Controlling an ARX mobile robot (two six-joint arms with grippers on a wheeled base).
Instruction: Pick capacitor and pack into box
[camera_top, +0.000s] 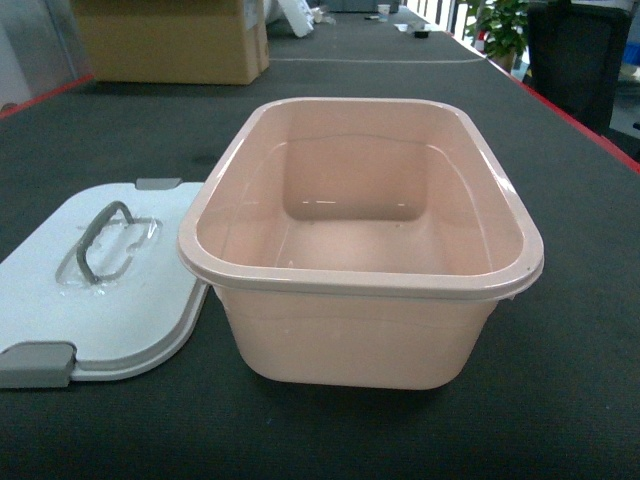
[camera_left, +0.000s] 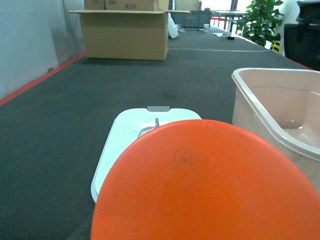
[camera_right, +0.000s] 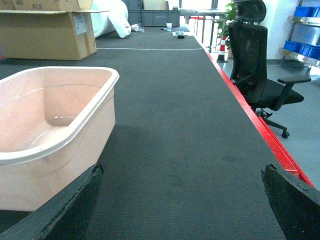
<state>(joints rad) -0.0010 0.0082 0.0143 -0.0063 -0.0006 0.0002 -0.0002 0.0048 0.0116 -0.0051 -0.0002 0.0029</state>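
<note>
The pale pink box (camera_top: 360, 283) stands open and empty in the middle of the dark table. Its grey-white lid (camera_top: 60, 300) lies flat to the left of it, handle up. A large orange round capacitor (camera_left: 210, 185) fills the lower half of the left wrist view, close to the camera and above the lid (camera_left: 122, 135), left of the box (camera_left: 270, 107). It hides the left gripper's fingers. The right gripper (camera_right: 182, 200) is open over bare table to the right of the box (camera_right: 60, 145), with nothing between its black fingers (camera_right: 295, 200). Neither gripper shows in the head view.
A brown cardboard carton (camera_top: 170, 40) stands at the far left of the table. The table's red edge (camera_right: 250, 110) runs along the right, with a black office chair (camera_right: 260, 65) beyond it. A potted plant (camera_top: 505, 30) stands at the far right.
</note>
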